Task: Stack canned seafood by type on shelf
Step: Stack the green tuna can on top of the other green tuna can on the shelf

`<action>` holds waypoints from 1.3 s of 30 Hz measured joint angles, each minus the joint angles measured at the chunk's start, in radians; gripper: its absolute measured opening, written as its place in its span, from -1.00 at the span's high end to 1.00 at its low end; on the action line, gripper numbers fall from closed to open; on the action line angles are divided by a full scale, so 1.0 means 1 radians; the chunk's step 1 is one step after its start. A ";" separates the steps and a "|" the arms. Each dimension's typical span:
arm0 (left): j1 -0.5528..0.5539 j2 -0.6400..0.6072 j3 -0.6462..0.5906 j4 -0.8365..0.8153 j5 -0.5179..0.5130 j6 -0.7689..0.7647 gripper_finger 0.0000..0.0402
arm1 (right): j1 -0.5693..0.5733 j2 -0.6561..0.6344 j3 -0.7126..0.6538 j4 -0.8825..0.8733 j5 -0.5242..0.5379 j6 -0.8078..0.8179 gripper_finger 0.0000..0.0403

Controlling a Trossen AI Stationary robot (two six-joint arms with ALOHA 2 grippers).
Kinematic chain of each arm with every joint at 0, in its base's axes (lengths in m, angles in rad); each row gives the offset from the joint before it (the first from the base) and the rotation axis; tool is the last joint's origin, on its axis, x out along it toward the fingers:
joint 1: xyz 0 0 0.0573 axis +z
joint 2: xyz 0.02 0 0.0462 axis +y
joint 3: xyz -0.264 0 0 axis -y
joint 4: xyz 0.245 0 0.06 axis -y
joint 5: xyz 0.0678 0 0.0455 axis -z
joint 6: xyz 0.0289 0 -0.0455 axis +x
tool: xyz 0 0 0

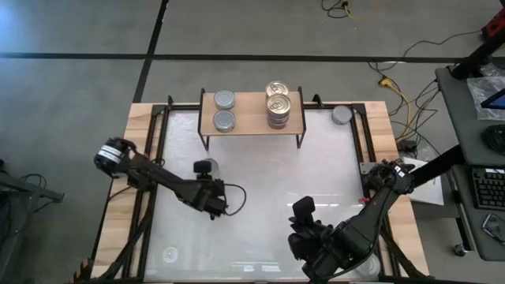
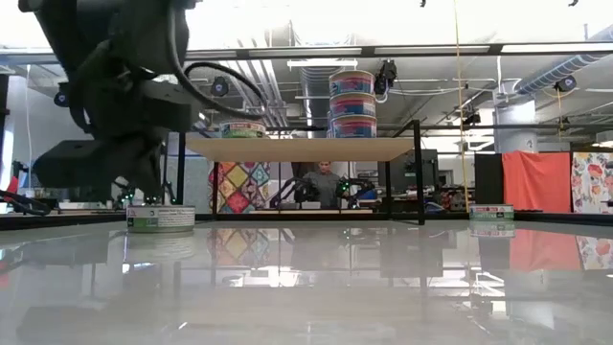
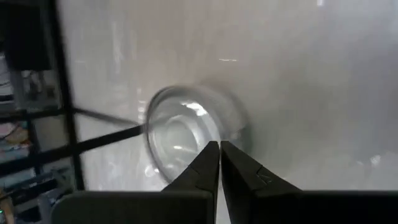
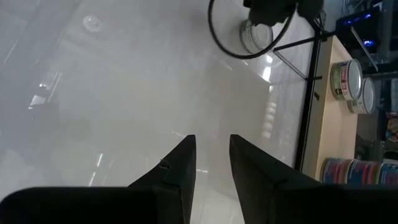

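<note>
The shelf (image 1: 252, 110) stands at the table's far edge on thin black legs. On its left half lie two silver-lidded cans (image 1: 224, 99) (image 1: 225, 120). On its right half stands a stack of gold-lidded cans (image 1: 278, 106) (image 2: 352, 101). A third silver can (image 1: 342, 115) sits on the table by the far right corner. Another silver can (image 1: 205, 167) (image 3: 193, 134) (image 2: 161, 218) stands on the table in front of the shelf's left end. My left gripper (image 1: 207, 177) (image 3: 219, 149) is shut right above it. My right gripper (image 1: 304, 211) (image 4: 211, 149) is open over the near right of the table. My left gripper comes from above, slanting toward the far edge, with its shut fingertips (image 3: 211, 155) over the silver lid (image 3: 180, 134) of the can on the table. I cannot tell whether they touch the lid. The can stands upright on the table.
Black frame rails (image 1: 150, 158) and a wood rim (image 1: 126, 205) run along the table's left and right sides. White tabletop lies free between the shelf and my right gripper (image 1: 268, 181). A desk with a keyboard (image 1: 485, 189) stands to the right. A person (image 2: 326, 182) sits in the room beyond.
</note>
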 joint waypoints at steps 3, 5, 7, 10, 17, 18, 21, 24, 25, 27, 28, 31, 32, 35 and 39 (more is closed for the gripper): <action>0.013 -0.035 -0.054 0.017 -0.026 -0.038 1.00 | 0.000 0.000 0.000 0.000 0.000 0.001 0.61; 0.035 -0.039 -0.091 0.058 -0.031 -0.054 1.00 | 0.000 0.000 0.000 0.000 0.000 0.002 0.63; 0.057 -0.030 -0.126 0.094 -0.037 -0.056 1.00 | 0.000 0.000 0.000 0.001 0.000 0.004 0.66; 0.082 -0.014 -0.138 0.150 -0.055 -0.092 1.00 | 0.000 0.000 0.000 0.001 0.000 0.006 0.69; 0.041 -0.003 -0.002 0.210 0.080 -0.171 1.00 | 0.000 0.000 0.000 -0.001 0.000 0.003 0.70; 0.036 -0.003 0.025 0.223 0.126 -0.158 1.00 | 0.000 0.000 0.000 -0.001 0.000 0.002 0.69; 0.025 -0.003 0.114 0.249 0.287 -0.104 1.00 | -0.003 0.000 -0.001 0.000 0.000 -0.010 0.66; 0.010 -0.014 0.206 0.171 0.363 -0.063 1.00 | -0.003 0.000 -0.002 0.001 0.000 -0.014 0.63; 0.003 -0.021 0.233 0.138 0.358 -0.055 1.00 | -0.003 0.000 -0.003 0.001 0.000 -0.013 0.62; -0.005 -0.035 0.277 0.057 0.315 -0.053 1.00 | -0.003 0.000 -0.003 0.001 0.000 -0.005 0.60; -0.005 -0.037 0.289 0.018 0.294 -0.055 1.00 | -0.002 0.000 -0.003 0.001 0.000 0.000 0.59; -0.001 -0.038 0.282 -0.063 0.254 -0.076 1.00 | 0.000 0.000 -0.005 -0.002 0.000 0.018 0.56; 0.006 -0.040 0.267 -0.069 0.248 -0.089 1.00 | 0.002 0.000 -0.007 -0.006 0.000 0.026 0.56; 0.030 -0.039 0.192 -0.038 0.246 -0.143 1.00 | 0.007 0.000 -0.012 -0.030 0.000 0.049 0.54; 0.045 -0.030 0.090 0.081 0.258 -0.215 1.00 | 0.018 -0.001 -0.024 -0.054 0.000 0.075 0.54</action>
